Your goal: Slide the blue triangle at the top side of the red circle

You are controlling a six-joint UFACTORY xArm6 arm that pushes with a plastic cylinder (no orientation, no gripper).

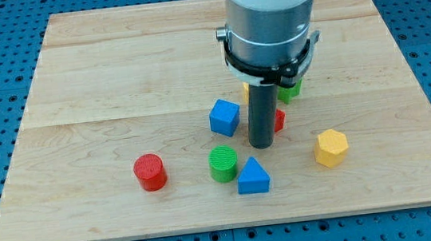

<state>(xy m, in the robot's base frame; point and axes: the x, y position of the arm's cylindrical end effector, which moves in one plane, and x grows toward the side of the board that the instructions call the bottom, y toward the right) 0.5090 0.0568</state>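
Note:
The blue triangle (253, 176) lies near the view's bottom, just right of the green circle (222, 164). The red circle (149, 172) stands apart to the view's left of both. My tip (261, 144) rests on the board just above the blue triangle, a little to its right, with a small gap between them. The rod hangs from the large grey arm body (269, 18) at the view's top.
A blue cube (225, 117) sits left of the rod. A red block (279, 119), a green block (290, 89) and a yellow block (244, 92) are partly hidden behind the rod. A yellow hexagon (331, 148) lies at the right. The wooden board (99, 84) has blue pegboard around it.

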